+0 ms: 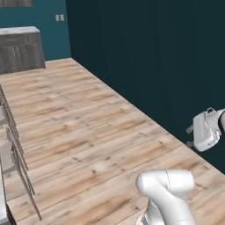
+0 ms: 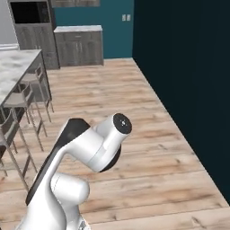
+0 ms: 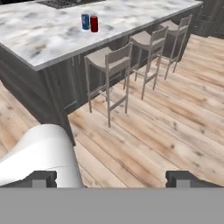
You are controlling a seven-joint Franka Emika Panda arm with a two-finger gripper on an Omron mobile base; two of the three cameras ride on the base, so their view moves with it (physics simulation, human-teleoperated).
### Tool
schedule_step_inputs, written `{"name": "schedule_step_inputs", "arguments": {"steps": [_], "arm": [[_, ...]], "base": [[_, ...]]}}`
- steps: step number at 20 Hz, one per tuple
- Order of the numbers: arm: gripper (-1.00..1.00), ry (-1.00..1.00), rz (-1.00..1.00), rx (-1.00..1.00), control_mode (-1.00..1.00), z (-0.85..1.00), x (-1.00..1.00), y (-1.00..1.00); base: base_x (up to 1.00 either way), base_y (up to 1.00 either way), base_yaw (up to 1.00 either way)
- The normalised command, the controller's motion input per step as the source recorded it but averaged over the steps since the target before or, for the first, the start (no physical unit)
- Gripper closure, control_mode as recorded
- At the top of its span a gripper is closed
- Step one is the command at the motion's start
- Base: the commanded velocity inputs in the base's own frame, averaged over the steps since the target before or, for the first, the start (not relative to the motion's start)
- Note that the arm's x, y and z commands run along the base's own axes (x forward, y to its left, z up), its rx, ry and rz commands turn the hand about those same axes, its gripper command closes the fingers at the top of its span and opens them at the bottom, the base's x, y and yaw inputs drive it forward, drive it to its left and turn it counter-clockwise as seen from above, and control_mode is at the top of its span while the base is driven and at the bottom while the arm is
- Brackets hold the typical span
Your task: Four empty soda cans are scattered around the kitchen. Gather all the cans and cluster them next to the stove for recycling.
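Two soda cans stand upright side by side on the marble island counter (image 3: 48, 39) in the hand view: a blue can (image 3: 85, 22) and a red can (image 3: 94, 24). Just behind them, at the top edge, lies a dark cooktop (image 3: 65, 2). My gripper (image 3: 113, 179) is open, its two dark tips far apart with nothing between them. It hovers over the wooden floor, well short of the island and far from both cans. In the left base view the gripper (image 1: 189, 136) hangs at the right edge, close to the dark wall.
Three bar stools (image 3: 109, 59) line the near side of the island, between me and the counter. The island (image 2: 18, 67) and its stools (image 2: 24, 96) lie to the left. A dark teal wall (image 1: 154, 57) runs along the right. Grey cabinets (image 2: 78, 42) stand at the far end.
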Motion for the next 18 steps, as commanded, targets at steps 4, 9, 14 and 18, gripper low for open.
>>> {"name": "schedule_step_inputs", "arguments": {"steps": [4, 9, 14, 18], "arm": [[-1.0, 0.0, 0.0, 0.0, 1.0, 0.0, 0.0, 0.0], [-1.0, 0.0, 0.0, 0.0, 1.0, 0.0, 0.0, 0.0], [-1.0, 0.0, 0.0, 0.0, 1.0, 0.0, 0.0, 0.0], [-1.0, 0.0, 0.0, 0.0, 1.0, 0.0, 0.0, 0.0]], "base": [[1.0, 0.18, -0.07], [1.0, 0.39, -0.1], [1.0, 0.4, -0.1], [0.75, 0.39, 0.11]]}}
